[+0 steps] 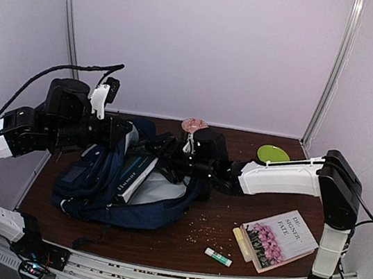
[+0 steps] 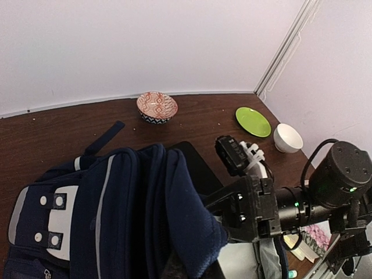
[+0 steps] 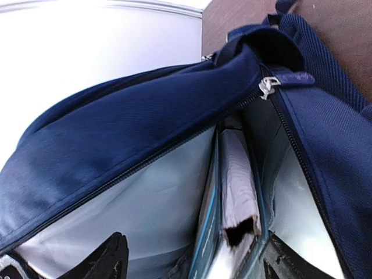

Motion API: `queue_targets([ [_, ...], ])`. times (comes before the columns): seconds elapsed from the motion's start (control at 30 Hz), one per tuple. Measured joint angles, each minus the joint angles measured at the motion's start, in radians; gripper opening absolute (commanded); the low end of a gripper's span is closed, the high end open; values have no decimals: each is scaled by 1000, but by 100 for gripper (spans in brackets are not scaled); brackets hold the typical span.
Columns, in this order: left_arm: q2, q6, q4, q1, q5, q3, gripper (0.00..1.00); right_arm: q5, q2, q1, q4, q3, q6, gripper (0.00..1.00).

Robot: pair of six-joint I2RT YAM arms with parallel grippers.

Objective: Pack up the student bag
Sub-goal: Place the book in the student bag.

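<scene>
The student bag (image 1: 99, 183), navy with white stripes and pale grey lining, lies open at the left-centre of the table. My left gripper (image 1: 123, 133) is shut on the bag's upper rim and holds it up; in the left wrist view the fabric (image 2: 192, 226) covers its fingers. My right gripper (image 1: 169, 163) reaches into the bag's mouth and also shows in the left wrist view (image 2: 250, 209). In the right wrist view its jaws (image 3: 195, 261) stand wide open inside the grey lining. A blue-covered book (image 3: 235, 197) stands on edge between them, close to the right finger (image 3: 285, 261).
A flower-covered book (image 1: 280, 239), a pale stick (image 1: 242, 244) and a glue stick (image 1: 218, 257) lie at the front right. A patterned bowl (image 1: 193, 124), a green plate (image 1: 273, 154) and a white bowl (image 2: 288, 138) stand at the back. Crumbs are scattered by the bag.
</scene>
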Motion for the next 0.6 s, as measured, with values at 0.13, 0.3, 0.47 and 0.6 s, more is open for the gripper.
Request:
queue_targets([
  [0.13,-3,0,16,4,-2,-14,0,-1,-55,-11,-93,1,-96,77],
  [0.3,-2,1,15,5,16,-39,0,39,-143,-19,-266,16,-257,70],
  [0.47,-5,21,27,6,41,-48,0,44,-186,-14,-355,19,-363,57],
  [0.6,-16,43,35,7,55,-57,0,10,-156,5,-370,19,-381,54],
])
